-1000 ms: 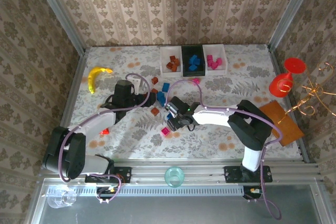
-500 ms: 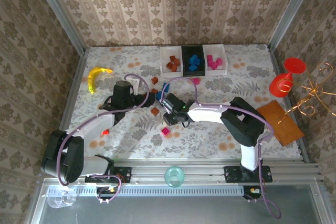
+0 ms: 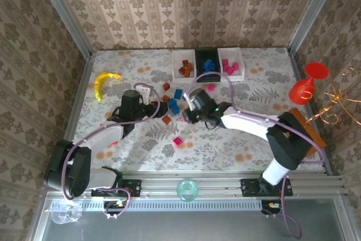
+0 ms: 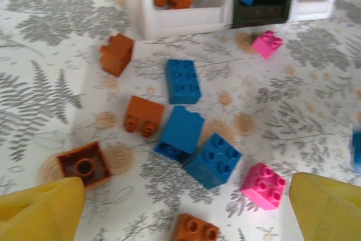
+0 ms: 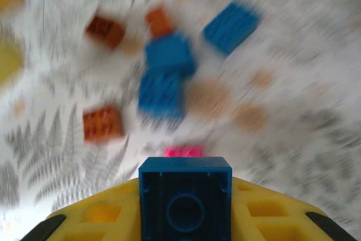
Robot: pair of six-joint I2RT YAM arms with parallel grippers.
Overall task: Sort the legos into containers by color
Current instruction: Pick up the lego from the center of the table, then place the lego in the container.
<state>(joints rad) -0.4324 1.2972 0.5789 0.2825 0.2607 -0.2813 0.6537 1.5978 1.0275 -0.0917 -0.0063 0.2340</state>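
A: Top camera?
B: Fixed, high behind the arm bases (image 3: 115, 185), looking down over the whole bench (image 3: 254, 91).
A: Wrist cameras?
B: Both close, low; both take in the loose blue bricks (image 4: 181, 80) mid-bench.

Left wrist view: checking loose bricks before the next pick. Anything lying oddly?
Yes. One brown brick lies upside down, hollow side up, at lower left. A blue brick lies on its side, against another blue brick near the centre.
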